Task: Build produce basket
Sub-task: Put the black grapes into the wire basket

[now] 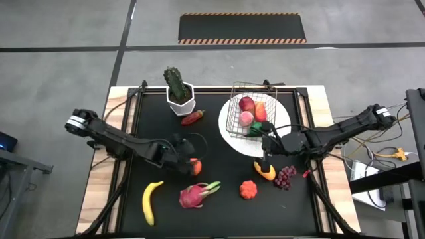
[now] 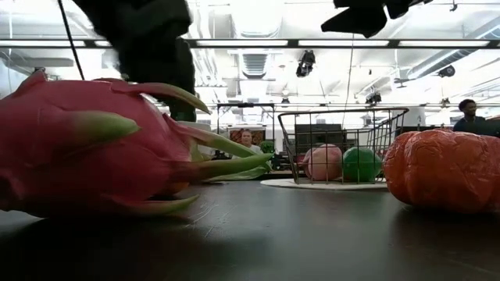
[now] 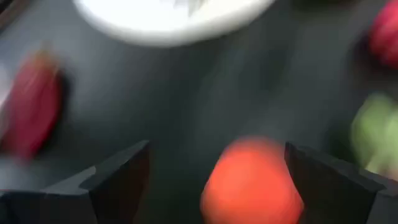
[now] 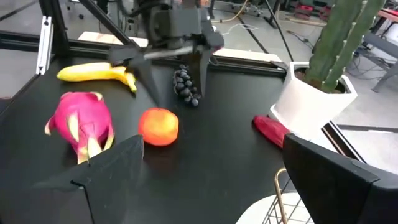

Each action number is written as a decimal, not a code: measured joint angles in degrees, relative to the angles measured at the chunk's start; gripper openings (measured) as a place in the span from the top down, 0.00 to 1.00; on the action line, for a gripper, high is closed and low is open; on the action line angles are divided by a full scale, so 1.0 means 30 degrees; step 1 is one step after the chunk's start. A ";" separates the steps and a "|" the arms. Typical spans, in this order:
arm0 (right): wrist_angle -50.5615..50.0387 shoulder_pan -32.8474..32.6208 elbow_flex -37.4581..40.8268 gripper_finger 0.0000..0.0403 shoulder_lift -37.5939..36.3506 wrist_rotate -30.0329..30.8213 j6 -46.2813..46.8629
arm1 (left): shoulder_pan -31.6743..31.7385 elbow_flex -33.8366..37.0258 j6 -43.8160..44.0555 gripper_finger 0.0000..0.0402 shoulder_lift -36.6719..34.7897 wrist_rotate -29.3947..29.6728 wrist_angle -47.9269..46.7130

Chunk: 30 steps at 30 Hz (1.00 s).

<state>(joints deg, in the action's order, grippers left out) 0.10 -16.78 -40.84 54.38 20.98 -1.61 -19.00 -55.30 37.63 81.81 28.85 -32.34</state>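
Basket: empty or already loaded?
Loaded. The basket on the white plate holds a red fruit, pink peach and green lime.

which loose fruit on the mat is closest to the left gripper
The small orange, which sits right between the open left gripper fingers. The dragon fruit and banana lie farther off.
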 joint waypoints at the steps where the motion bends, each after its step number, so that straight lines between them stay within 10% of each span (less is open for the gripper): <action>1: 0.0000 0.0000 0.0000 0.09 0.0034 0.0004 -0.0002 | 0.0000 -0.0466 0.0306 0.13 -0.0111 -0.0540 -0.2537; 9: 0.0007 0.0007 0.0168 0.09 0.0079 0.0004 0.0021 | 0.0051 0.0113 -0.2755 0.13 -0.0666 -0.3645 -1.1761; 21: 0.0007 0.0007 0.0277 0.09 0.0283 0.0004 0.0145 | 0.0685 0.5307 -0.3609 0.16 -0.0653 -0.3698 -0.8510; 30: 0.0044 0.0007 0.0277 0.09 0.0302 0.0004 0.0106 | 0.0686 0.5992 -0.2165 0.41 -0.0653 -0.2948 -0.7478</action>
<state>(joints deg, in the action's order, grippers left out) 0.23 -16.75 -40.01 55.29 20.99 -1.29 -16.95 -37.32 31.13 79.85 20.01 -54.78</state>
